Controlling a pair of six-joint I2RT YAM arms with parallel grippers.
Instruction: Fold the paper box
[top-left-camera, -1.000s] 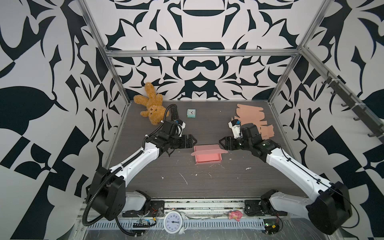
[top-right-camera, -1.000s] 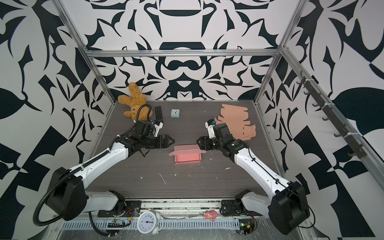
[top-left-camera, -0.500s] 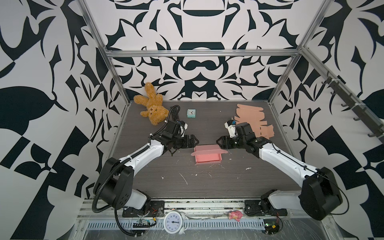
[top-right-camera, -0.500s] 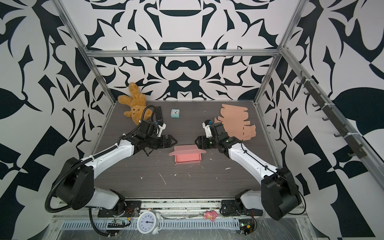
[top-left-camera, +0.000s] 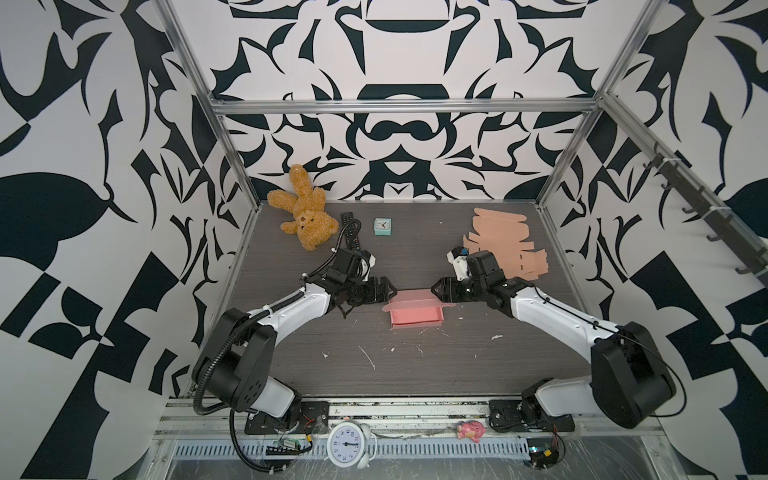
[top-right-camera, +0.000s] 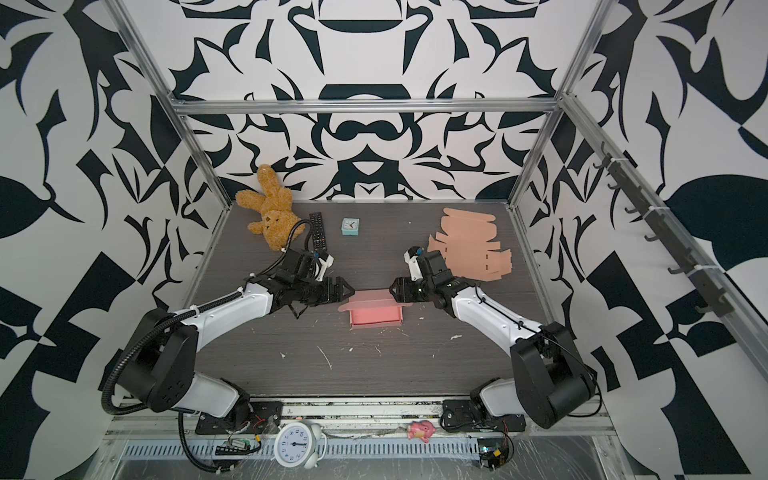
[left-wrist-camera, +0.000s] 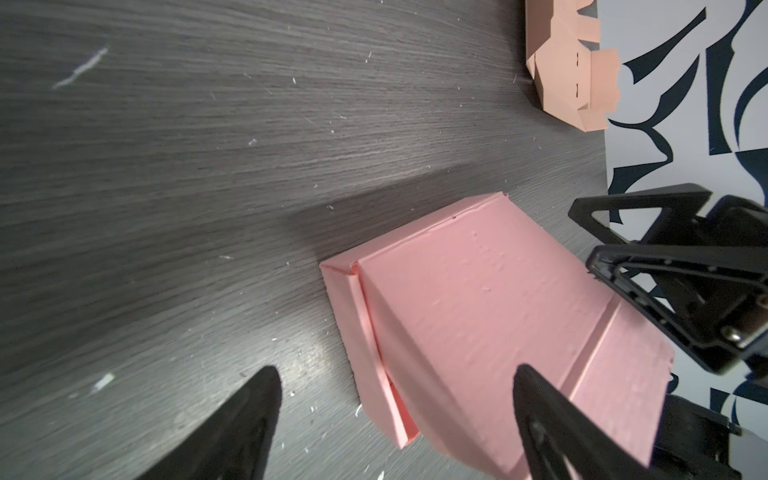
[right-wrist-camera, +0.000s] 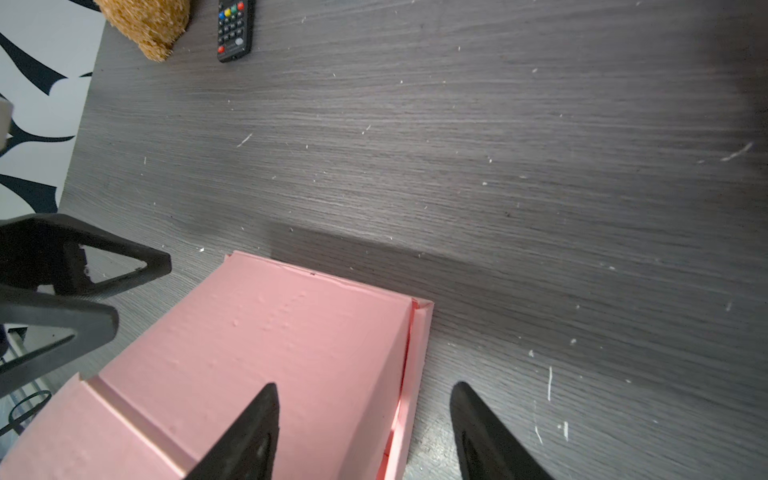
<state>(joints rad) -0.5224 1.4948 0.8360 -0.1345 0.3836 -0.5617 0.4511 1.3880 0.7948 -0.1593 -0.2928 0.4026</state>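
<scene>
The pink paper box (top-left-camera: 417, 318) stands on the dark desk (top-left-camera: 415, 374), near the middle of the frame in both top views. Its tray is open to above, and its lid rises at the far edge. A small flap sticks out at each upper corner.

The left gripper (top-left-camera: 390, 289) is just beside the upper left corner of the box. In the left wrist view its fingers (left-wrist-camera: 249, 424) stand wide apart, one over the desk and one over the pink lid. They close on nothing.

The right gripper (top-left-camera: 434, 287) is just beside the upper right corner, facing the left one. In the right wrist view its fingers (right-wrist-camera: 482, 428) are also apart, a little less wide. The side edge of the box lies between them, but they do not hold it.

At the upper left of the desk lie a teddy bear (top-left-camera: 305, 220), a remote control (top-left-camera: 348, 228) and a small clock (top-left-camera: 382, 227). Flat cardboard sheets (top-left-camera: 503, 241) lie at the upper right.
</scene>
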